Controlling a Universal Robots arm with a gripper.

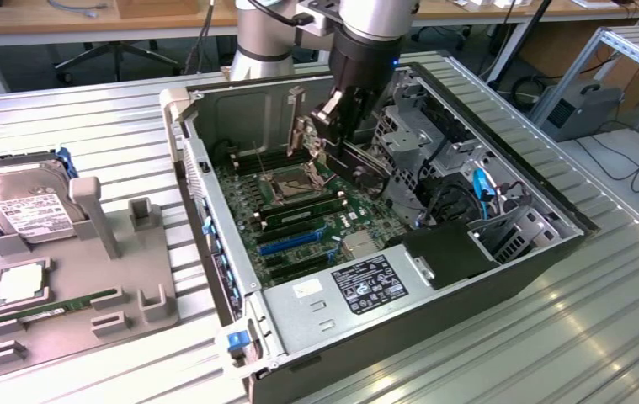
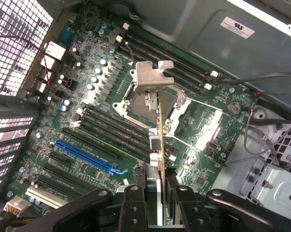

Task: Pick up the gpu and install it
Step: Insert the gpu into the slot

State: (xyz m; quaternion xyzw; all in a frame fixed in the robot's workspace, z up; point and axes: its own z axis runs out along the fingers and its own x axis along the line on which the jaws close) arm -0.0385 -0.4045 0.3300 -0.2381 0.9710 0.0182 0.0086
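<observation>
The gpu [image 2: 161, 140] is a thin card seen edge-on in the wrist view, with its silver metal bracket [image 2: 150, 77] at the far end. My gripper [image 2: 161, 193] is shut on it, one dark finger [image 2: 136, 198] on each side of the board. In the exterior view the gripper [image 1: 336, 114] hangs inside the open computer case [image 1: 521, 252], and the gpu [image 1: 302, 139] is held upright above the motherboard [image 1: 296, 210], over the CPU socket area. The card is clear of the board. A blue expansion slot [image 2: 87, 154] lies off to the side of the card.
A drive cage and cables [image 1: 432, 168] crowd the case on the exterior view's right of the gripper. A power supply [image 1: 353, 290] sits at the case's near end. A grey tray [image 1: 128, 295] on the exterior view's left carries a hard drive [image 1: 27, 202], a CPU [image 1: 22, 282] and a RAM stick [image 1: 66, 305].
</observation>
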